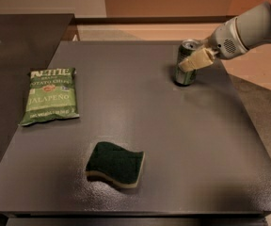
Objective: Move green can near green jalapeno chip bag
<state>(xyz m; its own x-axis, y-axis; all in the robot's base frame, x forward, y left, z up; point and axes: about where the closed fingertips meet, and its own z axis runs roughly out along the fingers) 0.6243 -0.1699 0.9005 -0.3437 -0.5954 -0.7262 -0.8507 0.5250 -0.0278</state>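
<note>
The green can (185,72) stands upright at the far right of the dark table (173,140). It is dark green with a silver top. My gripper (195,60) reaches in from the upper right and lies against the can's upper half, with a pale pad across its front. The green jalapeno chip bag (49,96) lies flat near the table's left edge, far from the can. The can's right side is partly hidden behind the gripper.
A dark green wavy sponge (115,164) with a pale base lies near the front middle of the table. The table's right edge is close to the can. A darker counter (13,41) adjoins on the left.
</note>
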